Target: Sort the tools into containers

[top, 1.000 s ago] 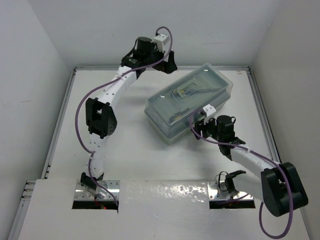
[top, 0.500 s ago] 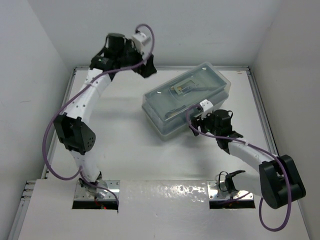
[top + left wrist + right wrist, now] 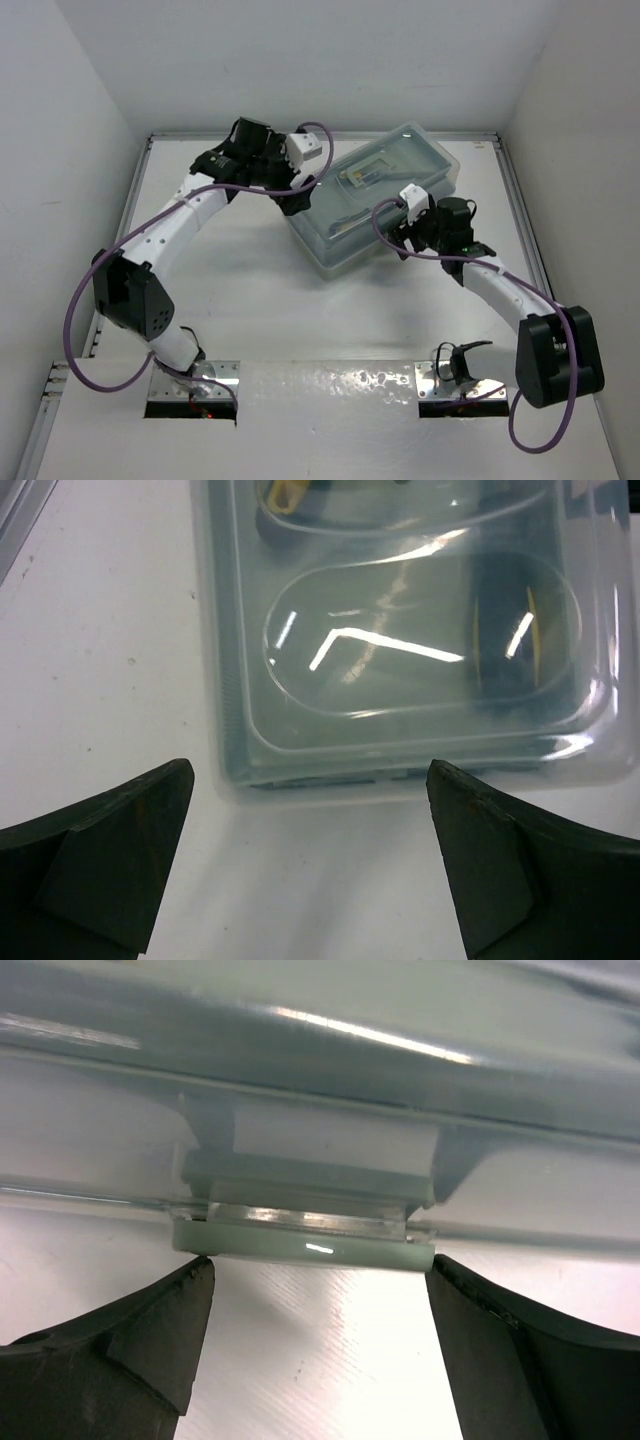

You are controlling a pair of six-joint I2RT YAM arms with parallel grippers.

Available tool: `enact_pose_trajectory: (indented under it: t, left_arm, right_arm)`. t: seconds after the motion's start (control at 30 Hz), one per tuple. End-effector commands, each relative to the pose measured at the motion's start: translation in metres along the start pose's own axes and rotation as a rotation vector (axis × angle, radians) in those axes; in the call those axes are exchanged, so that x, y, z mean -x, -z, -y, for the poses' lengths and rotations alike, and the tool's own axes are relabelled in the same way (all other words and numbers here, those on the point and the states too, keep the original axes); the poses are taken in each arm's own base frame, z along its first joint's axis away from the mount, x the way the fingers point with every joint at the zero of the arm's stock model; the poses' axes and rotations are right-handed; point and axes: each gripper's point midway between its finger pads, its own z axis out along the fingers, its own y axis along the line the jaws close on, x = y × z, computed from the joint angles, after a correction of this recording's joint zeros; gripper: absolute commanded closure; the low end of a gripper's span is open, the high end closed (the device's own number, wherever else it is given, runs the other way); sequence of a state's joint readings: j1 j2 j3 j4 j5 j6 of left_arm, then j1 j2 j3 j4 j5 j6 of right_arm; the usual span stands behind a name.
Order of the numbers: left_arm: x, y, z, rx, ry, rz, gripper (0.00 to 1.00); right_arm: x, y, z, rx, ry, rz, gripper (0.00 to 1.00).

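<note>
The sage-green toolbox [image 3: 385,200] with its translucent lid down lies slanted at the table's far right. Tools show dimly through the lid: yellow-black handles [image 3: 365,175] and a dark screwdriver [image 3: 505,630]. My left gripper [image 3: 298,192] is open at the box's far-left end; in the left wrist view its open jaws frame the lid's end edge [image 3: 400,770] without touching. My right gripper [image 3: 412,238] is open at the box's front side. In the right wrist view its fingertips flank the front latch tab [image 3: 305,1248], the left fingertip [image 3: 190,1290] right under the tab's corner.
White table [image 3: 250,290] with raised rails on the left [image 3: 125,230] and right [image 3: 525,215], white walls behind and beside. Purple cables loop off both arms. Metal base plates [image 3: 195,385] sit at the near edge.
My left arm has swung forward from the back to the toolbox's left end. My right gripper has moved up against the box's front latch. The box has shifted slightly.
</note>
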State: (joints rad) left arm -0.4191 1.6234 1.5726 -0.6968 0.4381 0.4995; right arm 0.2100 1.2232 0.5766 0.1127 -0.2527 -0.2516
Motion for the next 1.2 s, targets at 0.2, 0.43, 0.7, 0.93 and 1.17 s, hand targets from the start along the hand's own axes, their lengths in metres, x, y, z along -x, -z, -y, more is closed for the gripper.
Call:
enact_pose_trajectory:
  t: [0.2, 0.43, 0.7, 0.93, 1.17]
  left_arm:
    - [0.006, 0.020, 0.009, -0.005, -0.115, 0.063, 0.00]
    - [-0.009, 0.012, 0.009, -0.002, -0.111, 0.032, 0.00]
    - [-0.013, 0.010, 0.010, -0.010, -0.107, 0.030, 0.00]
    - [-0.021, 0.006, 0.009, -0.004, -0.104, 0.020, 0.00]
    - [-0.021, 0.004, 0.001, 0.034, -0.091, 0.026, 0.00]
  right_arm:
    - [0.036, -0.015, 0.003, 0.082, -0.004, 0.137, 0.15]
    - [0.057, -0.008, -0.005, 0.109, -0.078, 0.241, 0.15]
    - [0.067, -0.011, -0.007, 0.108, -0.223, 0.292, 0.11]
    - [0.066, -0.019, -0.020, 0.112, -0.232, 0.288, 0.01]
    - [0.057, -0.020, -0.016, 0.048, -0.234, 0.274, 0.04]
